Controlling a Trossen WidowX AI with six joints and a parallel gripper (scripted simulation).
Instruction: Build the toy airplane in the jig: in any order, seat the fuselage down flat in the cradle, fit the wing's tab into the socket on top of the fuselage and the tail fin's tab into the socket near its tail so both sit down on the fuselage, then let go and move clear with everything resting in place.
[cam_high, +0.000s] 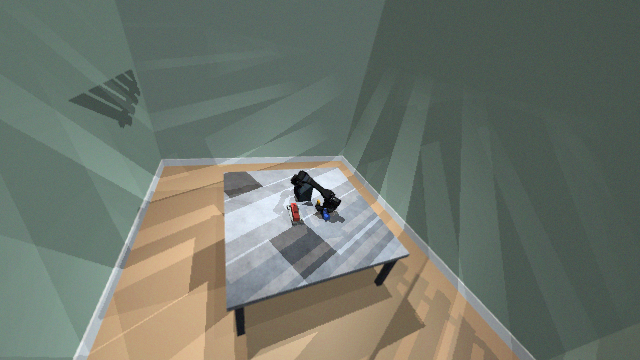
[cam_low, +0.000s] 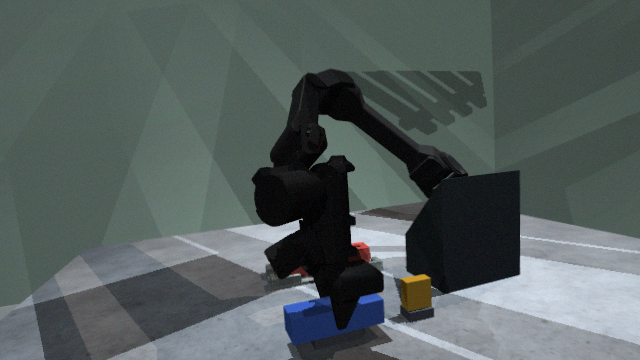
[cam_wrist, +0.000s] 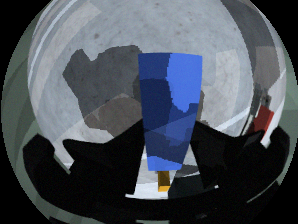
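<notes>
Fuselage (cam_high: 295, 212) (cam_low: 361, 251) (cam_wrist: 263, 122): red, blocky, lying in the pale grey cradle (cam_low: 287, 282), partly hidden behind my arm in the exterior view.
Wing (cam_high: 326, 215) (cam_low: 305, 322) (cam_wrist: 167, 100): a smooth blue oblong block with flat faces, apart from the fuselage.
Gripper (cam_high: 331, 204) (cam_low: 334, 310) (cam_wrist: 165, 120): I have its black, tapering fingers clamped on the wing's sides.
Tail fin (cam_high: 318, 202) (cam_low: 417, 292) (cam_wrist: 163, 181): orange-yellow, upright on a dark, low stand (cam_low: 420, 314).

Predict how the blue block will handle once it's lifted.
The blue block looks stiff: straight edges, no visible bend between the fingers. Its flat faces should make slipping or rolling in the gripper unlikely. It's long, and both ends stick out past the narrow fingertips, so it could pitch nose-down if gripped off-centre.
</notes>
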